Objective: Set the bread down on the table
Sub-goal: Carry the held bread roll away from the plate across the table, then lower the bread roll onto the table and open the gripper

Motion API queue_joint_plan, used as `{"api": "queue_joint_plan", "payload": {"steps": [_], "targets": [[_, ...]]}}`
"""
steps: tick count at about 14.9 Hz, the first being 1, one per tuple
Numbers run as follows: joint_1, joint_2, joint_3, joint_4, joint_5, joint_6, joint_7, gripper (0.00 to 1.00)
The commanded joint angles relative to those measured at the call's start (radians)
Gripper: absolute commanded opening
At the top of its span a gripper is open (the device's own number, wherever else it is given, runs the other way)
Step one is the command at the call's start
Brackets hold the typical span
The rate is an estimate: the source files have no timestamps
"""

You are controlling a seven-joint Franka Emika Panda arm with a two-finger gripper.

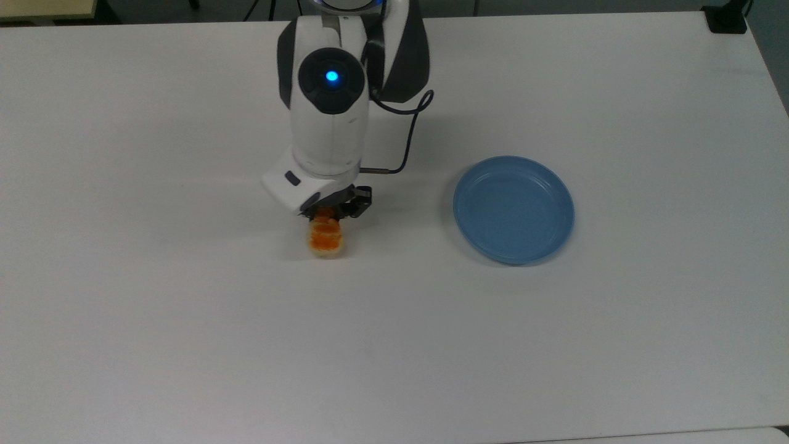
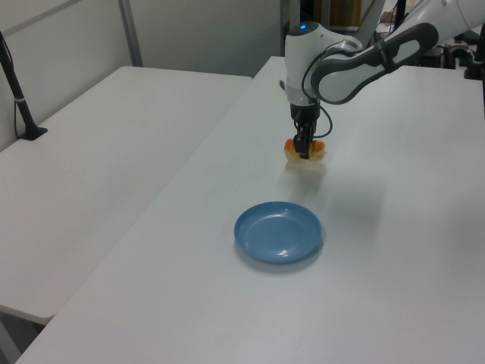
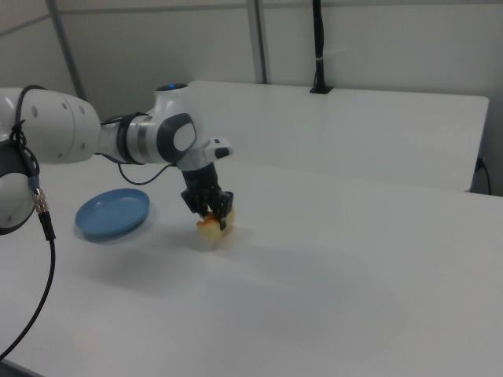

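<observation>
The bread (image 1: 327,240) (image 2: 305,149) (image 3: 212,226), a small tan loaf with an orange-brown segmented top, sits low at the white table (image 1: 185,339), left of the blue plate in the top view. My gripper (image 1: 330,217) (image 2: 305,149) (image 3: 211,216) points straight down and is shut on the bread across its middle. In the right view the loaf's underside looks level with the tabletop (image 3: 354,275); whether it touches I cannot tell. The arm hides the loaf's far end in the top view.
An empty round blue plate (image 1: 513,209) (image 2: 278,232) (image 3: 112,213) lies on the table, to the right of the gripper in the top view. A black cable (image 1: 400,148) loops off the wrist. A second white table (image 2: 98,152) stands at the left view's left.
</observation>
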Motion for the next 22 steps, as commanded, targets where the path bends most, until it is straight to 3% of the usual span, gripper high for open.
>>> {"api": "queue_joint_plan", "payload": {"steps": [1,8,12,13,14,15,19,22], "targets": [[-0.096,-0.021,0.005,-0.01,-0.007,-0.007,-0.112,0.37],[-0.266,0.011,0.007,0.013,0.0,0.002,-0.376,0.42],[-0.308,0.046,0.007,0.012,0.005,0.134,-0.433,0.51],[-0.316,0.049,0.007,0.012,0.007,0.134,-0.433,0.59],[-0.319,0.05,0.007,0.012,0.008,0.134,-0.43,0.86],[-0.319,0.045,0.01,0.012,0.01,0.134,-0.421,1.0],[-0.307,-0.002,0.049,0.012,0.01,0.117,-0.325,1.0],[-0.27,-0.1,0.095,0.013,0.008,-0.028,-0.22,1.0]]}}
